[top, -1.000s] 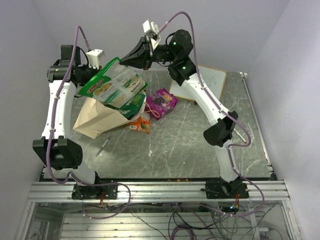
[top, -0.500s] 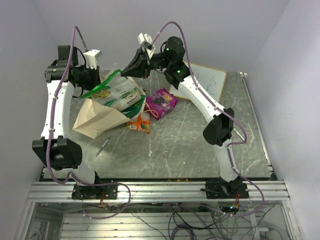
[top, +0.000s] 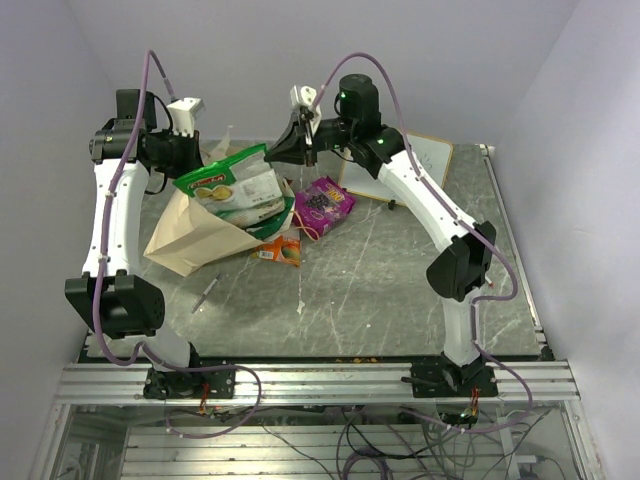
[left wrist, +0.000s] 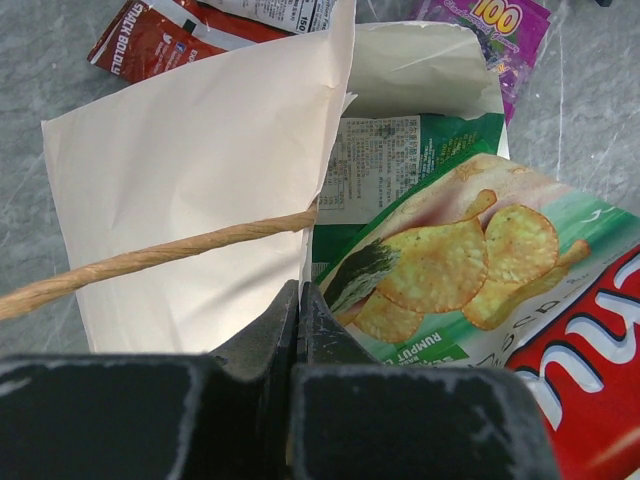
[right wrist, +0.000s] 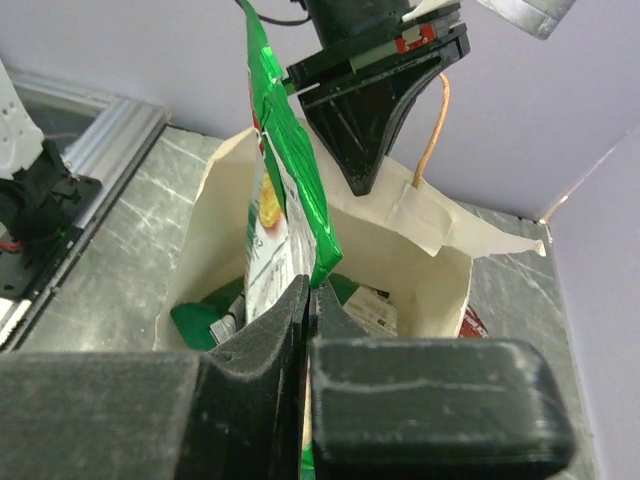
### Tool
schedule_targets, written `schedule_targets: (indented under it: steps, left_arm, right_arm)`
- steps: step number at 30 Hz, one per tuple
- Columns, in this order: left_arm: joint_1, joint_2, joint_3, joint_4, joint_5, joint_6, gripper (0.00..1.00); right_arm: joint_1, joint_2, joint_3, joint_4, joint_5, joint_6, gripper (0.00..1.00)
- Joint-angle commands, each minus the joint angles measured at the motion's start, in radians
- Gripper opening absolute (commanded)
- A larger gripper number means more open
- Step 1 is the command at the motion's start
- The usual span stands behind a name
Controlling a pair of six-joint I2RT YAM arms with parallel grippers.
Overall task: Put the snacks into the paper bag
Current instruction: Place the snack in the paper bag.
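Green-and-white, with pictures of crisps on its front, the chip packet (top: 235, 188) (left wrist: 470, 270) (right wrist: 285, 200) stands tilted in the mouth of the paper bag (top: 190, 240) (left wrist: 190, 190) (right wrist: 400, 250). Its lower end is inside and its upper part sticks out above the rim. The right gripper (top: 272, 158) (right wrist: 305, 290) is closed tight on the packet's edge, gripping it from the side away from the bag's base.

The bag lies slumped on the table (top: 400, 290), its mouth lifted and facing the middle of the table. The left gripper (top: 195, 155) (left wrist: 298, 295) (right wrist: 362, 185) is clamped on the bag's upper rim, just beside the point where a cord handle (left wrist: 150, 258) (right wrist: 435, 130) is fixed, and holds the mouth up. Deeper inside the bag, under the chip packet, lie at least one more green packet (right wrist: 200, 322) and a packet with a white printed label (left wrist: 385, 160).

Just outside the mouth, a purple packet (top: 322, 203) (left wrist: 490, 25) lies flat on the table. An orange packet (top: 282, 250) lies near the bag's lower edge. A pen (top: 208, 292) lies on the near side of the bag, and a whiteboard (top: 420, 160) sits at the far right, well apart from the bag.
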Motion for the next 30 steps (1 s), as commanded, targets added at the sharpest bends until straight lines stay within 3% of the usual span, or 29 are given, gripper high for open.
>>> schedule_targets:
  steps: [1,13,24,30]
  left_arm:
    - [0.006,0.005,0.030,0.020,-0.015,-0.007,0.07]
    - [0.007,0.009,0.034,0.021,-0.029,-0.011,0.07]
    - [0.007,0.009,0.030,0.025,-0.034,-0.015,0.07]
    - [0.006,0.009,0.032,0.024,-0.034,-0.017,0.07]
  right_arm:
    - [0.005,-0.048,-0.031,-0.176,0.056,-0.206,0.00]
    - [0.005,-0.173,-0.129,-0.460,0.200,-0.549,0.00]
    - [0.004,-0.264,-0.277,-0.422,0.455,-0.514,0.00]
    - [0.006,-0.340,-0.392,-0.422,0.518,-0.543,0.00]
